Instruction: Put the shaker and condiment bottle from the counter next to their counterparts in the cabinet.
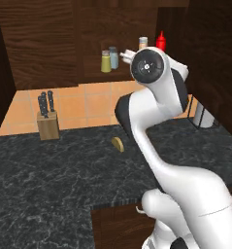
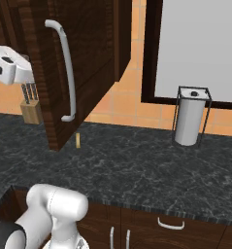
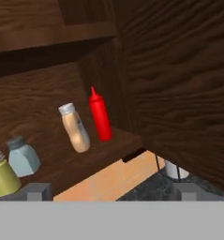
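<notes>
A: What lies behind the worktop?
B: A wall of orange tiles (image 1: 83, 104), with dark wood panelling (image 1: 40, 39) above it.
A: And off to the right?
B: A pale grey window (image 2: 200, 46) in a dark frame. A paper towel roll (image 2: 189, 121) stands upright in a wire holder beneath it.
A: Anything at the left?
B: A wooden knife block (image 1: 47, 124) with black handles, close to the tiles.
A: Below?
B: Brown drawer fronts (image 2: 171, 224) with curved silver handles.

We see the cabinet (image 3: 48, 159) shelf uncrowded: the shaker (image 3: 2, 176) and blue-grey shaker (image 3: 22, 157) together, the condiment bottle (image 3: 75, 129) near the red bottle (image 3: 100, 117). Bare shelf lies between. The door (image 3: 188, 93) blocks one side.
</notes>
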